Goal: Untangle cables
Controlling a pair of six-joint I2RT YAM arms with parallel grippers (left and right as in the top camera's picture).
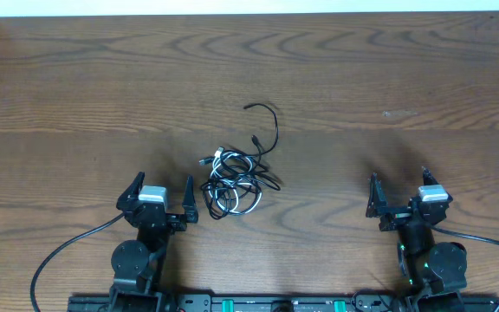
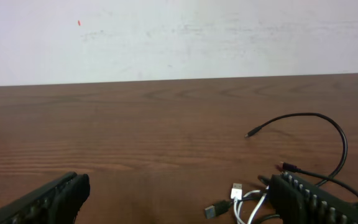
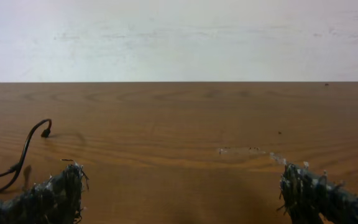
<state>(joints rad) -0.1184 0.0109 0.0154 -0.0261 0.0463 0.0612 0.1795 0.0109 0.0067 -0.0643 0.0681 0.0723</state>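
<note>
The knot of thin cables [image 1: 235, 184] sits on the worktop around the middle, closer to our left arm than the right. It's a loose pile of skinny black cords with a short white cable [image 1: 229, 204] looped through the near side. One long black tail [image 1: 273, 130] curls out toward the far edge and ends in a small plug [image 1: 248, 107]. In the left wrist view we can also make out a dark flat plug [image 2: 215, 210] and a white plug [image 2: 237, 189] at the edge of the pile.

The left end effector [image 1: 163, 184] is just beside the tangle, not touching it, jaws spread wide. The right end effector [image 1: 398, 182] is well apart from it, gaping open too.

Under it all is a dark brown wood-grain worktop [image 1: 362, 69] with a pale scuff [image 1: 389, 113]. Behind it is a plain off-white wall [image 2: 179, 37] with a tiny red speck [image 2: 79, 23].
</note>
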